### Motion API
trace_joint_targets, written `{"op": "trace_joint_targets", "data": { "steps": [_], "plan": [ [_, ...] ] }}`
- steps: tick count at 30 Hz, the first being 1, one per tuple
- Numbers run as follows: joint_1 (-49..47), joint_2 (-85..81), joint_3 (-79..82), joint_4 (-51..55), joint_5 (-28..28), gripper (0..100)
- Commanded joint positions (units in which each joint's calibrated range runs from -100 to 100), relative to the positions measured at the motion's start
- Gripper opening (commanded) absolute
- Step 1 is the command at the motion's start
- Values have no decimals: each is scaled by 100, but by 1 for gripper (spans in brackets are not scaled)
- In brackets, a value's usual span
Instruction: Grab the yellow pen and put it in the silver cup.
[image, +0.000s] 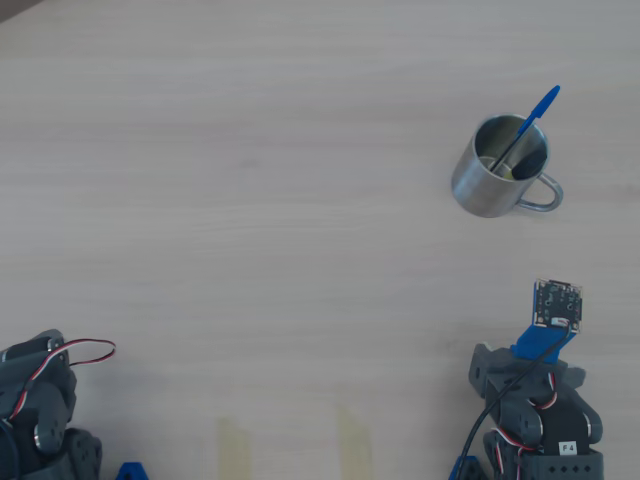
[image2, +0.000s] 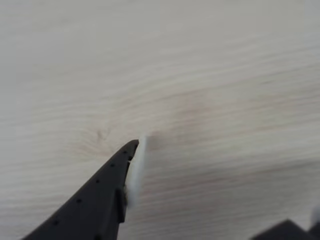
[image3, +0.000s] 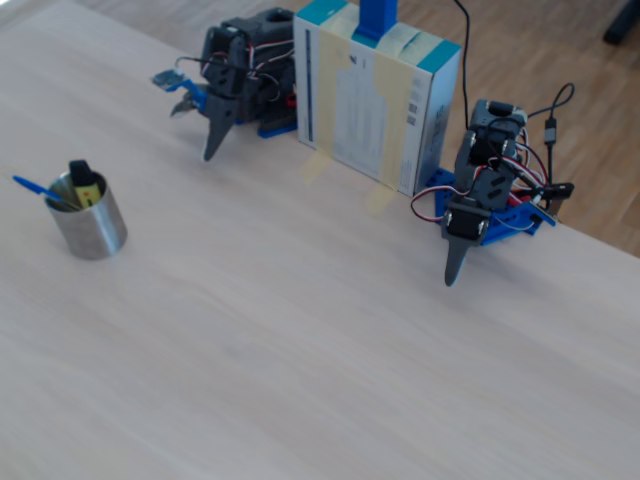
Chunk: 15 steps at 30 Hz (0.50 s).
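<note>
Far left in the fixed view: yellow pen (image3: 84, 181) upright inside the silver cup (image3: 90, 228), black cap up, beside 1 blue pen (image3: 35, 190). Left of centre: end effector (image3: 213, 140) parked near its base, empty; clenched or released, cannot tell.

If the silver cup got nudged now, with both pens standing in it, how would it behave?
The silver cup is squat and wide, so probably slides rather than tips. Its shiny steel looks slippery. The leaning blue pen and yellow pen would likely rattle.
</note>
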Motion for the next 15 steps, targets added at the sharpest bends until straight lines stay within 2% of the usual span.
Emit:
{"op": "trace_joint_targets", "data": {
  "steps": [1, 5, 15],
  "plan": [
    [9, -51, 45, 145, -34, 45],
    [9, -51, 45, 282, 8, 38],
    [-17, -51, 45, 377, 122, 30]
  ]
}}
